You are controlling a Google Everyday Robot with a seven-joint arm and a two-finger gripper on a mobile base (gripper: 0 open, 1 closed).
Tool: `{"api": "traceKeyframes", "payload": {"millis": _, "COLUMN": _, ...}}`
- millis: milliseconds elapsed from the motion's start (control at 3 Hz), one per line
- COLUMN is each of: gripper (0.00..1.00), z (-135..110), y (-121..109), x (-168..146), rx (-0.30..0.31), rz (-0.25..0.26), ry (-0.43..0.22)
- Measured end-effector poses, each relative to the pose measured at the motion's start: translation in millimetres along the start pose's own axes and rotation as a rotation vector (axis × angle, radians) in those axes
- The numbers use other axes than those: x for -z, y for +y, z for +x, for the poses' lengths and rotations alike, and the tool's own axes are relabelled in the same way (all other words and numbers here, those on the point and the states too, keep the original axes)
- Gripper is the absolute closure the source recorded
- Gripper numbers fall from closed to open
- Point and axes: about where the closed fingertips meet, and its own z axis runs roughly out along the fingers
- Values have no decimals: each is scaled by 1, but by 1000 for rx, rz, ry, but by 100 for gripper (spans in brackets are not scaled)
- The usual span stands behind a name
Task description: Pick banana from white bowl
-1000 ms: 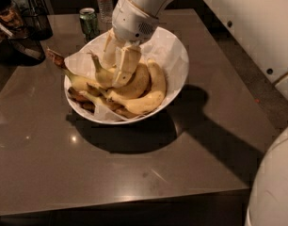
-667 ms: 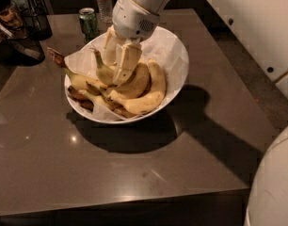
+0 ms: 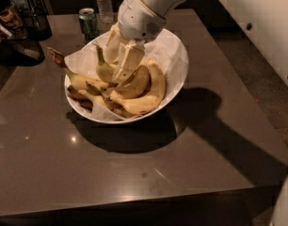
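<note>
The white bowl [image 3: 180,77], lined with crumpled white paper, stands at the back middle of the dark table [image 3: 134,173] and holds several bananas. My gripper [image 3: 119,66] reaches down into the bowl from above. Its pale fingers [image 3: 130,58] are closed around the plump yellow banana [image 3: 104,71], whose short greenish stem points up at the fingers' left. A bigger yellow banana [image 3: 145,99] lies along the bowl's front. A thinner banana with a dark-brown stem end [image 3: 57,58] sticks out over the left rim.
A green can [image 3: 89,23] and a clear water bottle [image 3: 103,4] stand just behind the bowl. Dark containers [image 3: 21,27] crowd the back left corner. The table's right edge borders the floor, and my white body [image 3: 257,27] is at the right.
The gripper has stayed in the bowl and barely moved. The plump banana's stem end now stands a little more upright beside the fingers.
</note>
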Motion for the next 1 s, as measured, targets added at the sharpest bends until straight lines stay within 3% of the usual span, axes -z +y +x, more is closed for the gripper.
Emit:
{"api": "traceKeyframes", "payload": {"millis": 333, "gripper": 100, "z": -23, "y": 7, "x": 22, "rx": 73, "rz": 108, "ry": -105}}
{"api": "traceKeyframes", "payload": {"millis": 667, "gripper": 100, "z": -60, "y": 18, "x": 54, "rx": 192, "rz": 211, "ry": -169}}
{"api": "traceKeyframes", "payload": {"millis": 1000, "gripper": 100, "z": -101, "y": 29, "x": 78, "rx": 317, "rz": 262, "ry": -228}}
